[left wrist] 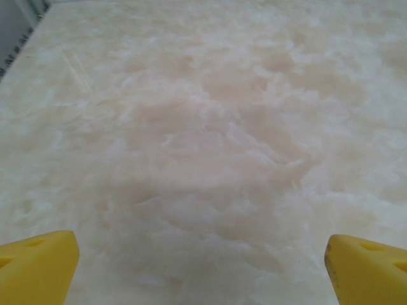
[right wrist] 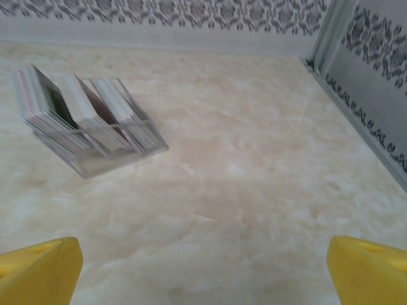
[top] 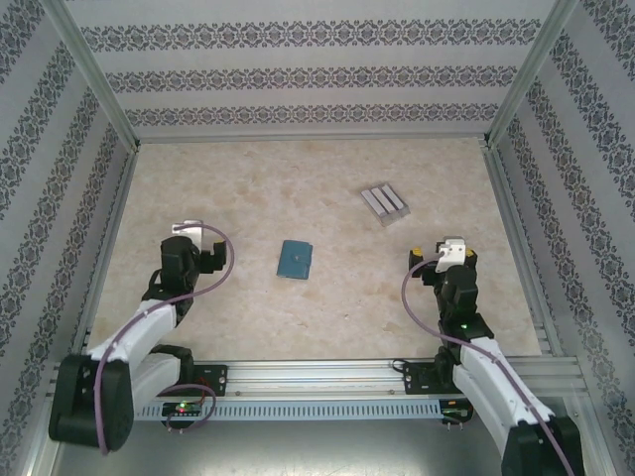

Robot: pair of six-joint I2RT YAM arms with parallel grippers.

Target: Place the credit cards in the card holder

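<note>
Holder, teal, lies flat on the table between our two arms, nothing touching it. Farther back and to the right we see a clear tray holding the cards in three leaning stacks, some with a dark stripe. Both arms sit folded low, wrists pointing away from the bases. Left gripper: jaws spread wide over bare table, empty. Right gripper: jaws wide apart too, empty, facing the tray, well short of it.
</note>
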